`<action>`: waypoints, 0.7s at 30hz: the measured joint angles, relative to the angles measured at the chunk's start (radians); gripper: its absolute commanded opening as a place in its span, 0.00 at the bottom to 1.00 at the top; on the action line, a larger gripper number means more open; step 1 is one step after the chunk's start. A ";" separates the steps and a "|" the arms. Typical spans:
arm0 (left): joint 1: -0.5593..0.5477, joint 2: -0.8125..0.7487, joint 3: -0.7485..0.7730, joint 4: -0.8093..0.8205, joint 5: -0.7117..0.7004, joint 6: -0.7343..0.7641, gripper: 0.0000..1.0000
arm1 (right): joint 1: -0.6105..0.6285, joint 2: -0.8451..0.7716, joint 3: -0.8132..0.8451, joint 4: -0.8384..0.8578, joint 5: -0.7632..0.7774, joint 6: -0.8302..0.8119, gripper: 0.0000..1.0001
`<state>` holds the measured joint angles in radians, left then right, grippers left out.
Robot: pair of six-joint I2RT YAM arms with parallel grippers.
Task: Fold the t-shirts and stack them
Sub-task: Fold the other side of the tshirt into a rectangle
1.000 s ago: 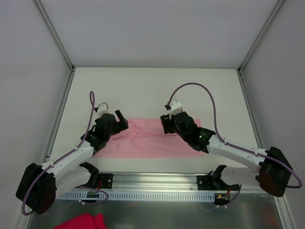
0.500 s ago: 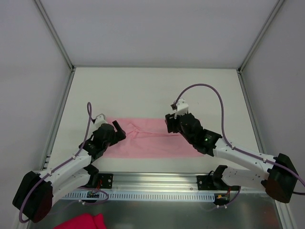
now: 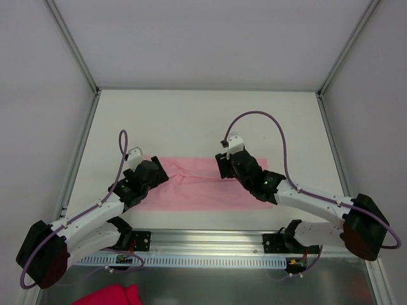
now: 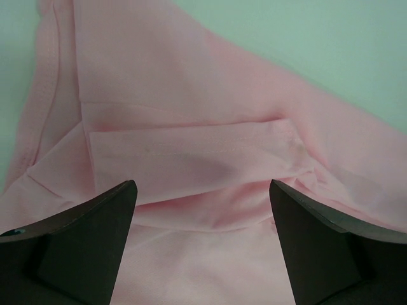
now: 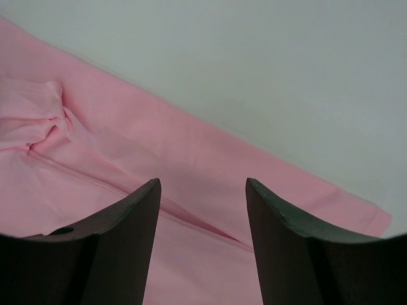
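Observation:
The pale pink t-shirt (image 3: 191, 190) lies flat on the white table as a long folded strip between the two arms. My left gripper (image 3: 162, 173) hovers over its left end, jaws wide open, with a folded sleeve and hem (image 4: 191, 146) showing between the fingers (image 4: 95, 241). My right gripper (image 3: 221, 166) is open above the strip's far edge, right of the middle. In the right wrist view the t-shirt (image 5: 127, 146) has a long fold line running under the gripper (image 5: 202, 181). Neither gripper holds anything.
A deep magenta cloth (image 3: 108, 295) lies off the table at the bottom left, beyond the metal rail (image 3: 203, 244). Bare white table (image 3: 203, 121) stretches behind the shirt. Grey enclosure walls stand on the left, right and back.
The left gripper drew back toward the near left, then came forward a little over the shirt's left end. The right gripper swung slightly right and returned. Both jaws stayed open.

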<state>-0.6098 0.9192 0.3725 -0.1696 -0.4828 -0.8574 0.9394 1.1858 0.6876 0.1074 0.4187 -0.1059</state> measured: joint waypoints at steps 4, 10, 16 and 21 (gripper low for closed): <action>-0.006 -0.004 0.049 -0.019 -0.030 0.001 0.88 | 0.000 0.021 0.009 0.000 0.000 0.000 0.59; -0.028 -0.003 0.067 -0.077 -0.054 -0.011 0.84 | 0.000 0.029 0.011 0.000 -0.001 0.000 0.59; -0.046 0.009 0.077 -0.183 -0.112 -0.076 0.83 | 0.000 0.045 0.015 0.001 -0.009 0.001 0.59; -0.046 0.047 0.077 -0.219 -0.151 -0.123 0.83 | 0.000 0.057 0.016 0.001 -0.013 0.001 0.59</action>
<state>-0.6556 0.9657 0.4492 -0.3889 -0.6338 -0.9806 0.9394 1.2430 0.7033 0.1085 0.4057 -0.1051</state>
